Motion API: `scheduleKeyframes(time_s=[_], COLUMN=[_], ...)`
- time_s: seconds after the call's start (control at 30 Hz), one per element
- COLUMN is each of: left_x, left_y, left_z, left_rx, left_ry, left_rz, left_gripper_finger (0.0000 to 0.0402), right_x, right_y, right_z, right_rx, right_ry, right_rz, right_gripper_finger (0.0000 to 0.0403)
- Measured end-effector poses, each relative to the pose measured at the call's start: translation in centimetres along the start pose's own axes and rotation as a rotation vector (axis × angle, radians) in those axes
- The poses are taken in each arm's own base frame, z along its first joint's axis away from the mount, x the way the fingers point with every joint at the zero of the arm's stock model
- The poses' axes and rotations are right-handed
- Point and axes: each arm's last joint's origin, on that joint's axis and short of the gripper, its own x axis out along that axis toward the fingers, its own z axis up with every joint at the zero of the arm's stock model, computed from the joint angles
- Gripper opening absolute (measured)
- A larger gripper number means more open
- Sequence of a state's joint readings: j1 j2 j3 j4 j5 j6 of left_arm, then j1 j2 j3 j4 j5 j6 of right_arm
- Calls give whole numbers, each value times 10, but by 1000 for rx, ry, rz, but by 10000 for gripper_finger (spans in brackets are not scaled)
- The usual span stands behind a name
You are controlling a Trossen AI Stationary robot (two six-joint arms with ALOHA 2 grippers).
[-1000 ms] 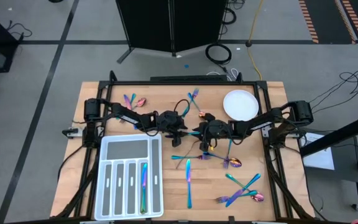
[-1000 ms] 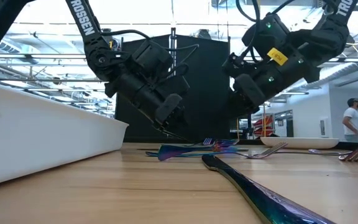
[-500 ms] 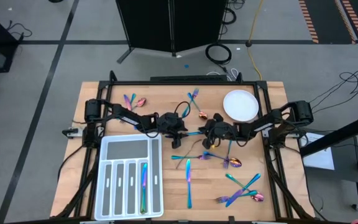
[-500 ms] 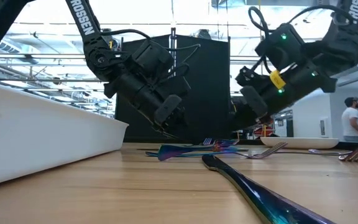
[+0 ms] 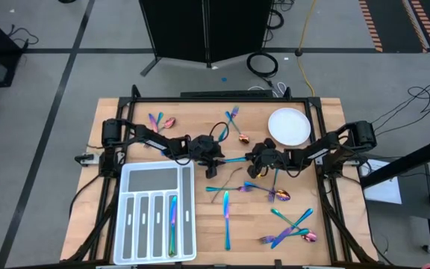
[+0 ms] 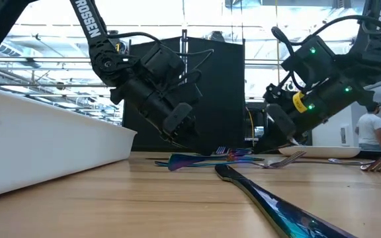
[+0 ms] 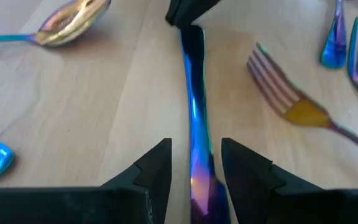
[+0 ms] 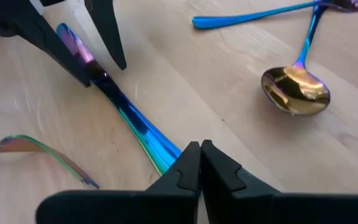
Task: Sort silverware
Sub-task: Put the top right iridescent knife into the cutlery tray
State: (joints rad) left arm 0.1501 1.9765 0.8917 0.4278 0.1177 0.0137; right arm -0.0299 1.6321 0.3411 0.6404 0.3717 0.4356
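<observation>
An iridescent blue knife [image 5: 234,159] lies mid-table between my two grippers. My left gripper [image 5: 220,158] has the knife [image 7: 194,106] running lengthwise between its fingers. My right gripper [image 5: 249,159] is shut, and its tips [image 8: 199,148] are down at the knife's other end [image 8: 166,155]. In the low view both grippers slant down toward the table, the left [image 6: 180,132] and the right [image 6: 260,147]. The white tray [image 5: 125,179] holds one piece of silverware [image 5: 172,220]. My left gripper has the knife's near end [image 7: 197,180] between its two fingers, which lie along the knife and slant down from the table's left. The knife rests against one finger [image 8: 73,62] and slopes toward the table. My right gripper's shut fingertips sit on the knife's far end [image 7: 191,34], slanting down from the table's right. Whether that end is pinched or only touched is hidden by the fingers.
A white plate [image 5: 289,125] stands at the back right. Loose silverware lies around: spoons and forks at the back [image 5: 159,121] [image 5: 234,116], a spoon [image 8: 294,90] and a fork [image 7: 291,106] beside the knife, another knife [image 5: 226,217], and a cluster at the front right [image 5: 290,232].
My right gripper has drawn back toward the table's right edge, sunk toward the tabletop and rolled about its own line. More of the knife now shows between the two grippers. My left gripper has kept still.
</observation>
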Motion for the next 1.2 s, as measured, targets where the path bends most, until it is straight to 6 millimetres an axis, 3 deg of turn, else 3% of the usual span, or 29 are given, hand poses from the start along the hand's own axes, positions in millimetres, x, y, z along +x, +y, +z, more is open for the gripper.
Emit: scheduleKeyframes(time_s=[0.63, 1.2], left_x=[7, 7], left_y=[1, 5], left_z=[-8, -9], left_rx=[4, 7], left_ry=[19, 30], left_rz=[6, 15], left_gripper_finger=[137, 77], right_x=[-1, -2], right_y=[3, 1], right_z=[-12, -15], right_rx=[61, 104], right_ry=[24, 34], right_rz=[-46, -38], right_gripper_finger=[0, 0])
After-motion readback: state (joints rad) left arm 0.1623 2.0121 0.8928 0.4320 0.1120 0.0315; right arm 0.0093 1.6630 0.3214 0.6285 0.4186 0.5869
